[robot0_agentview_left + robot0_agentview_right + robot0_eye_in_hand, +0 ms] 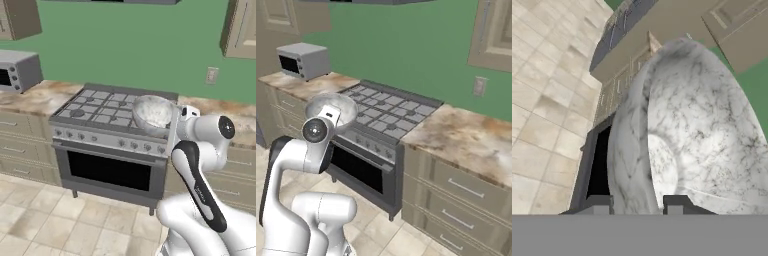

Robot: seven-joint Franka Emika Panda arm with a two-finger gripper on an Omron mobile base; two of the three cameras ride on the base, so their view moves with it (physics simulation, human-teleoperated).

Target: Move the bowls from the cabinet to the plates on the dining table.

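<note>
A pale grey-white marbled bowl is held up in the air, tilted on its side, in front of the stove. My gripper is shut on the bowl's rim, one finger inside the rim and one outside. In the hand view the bowl takes up most of the picture, its hollow facing right. The plates and the dining table are out of view.
A steel stove with a dark oven door stands straight ahead. A marbled counter over beige drawers runs to either side. A grey toaster oven sits at the left. Beige wall cabinets hang above. Tiled floor lies below.
</note>
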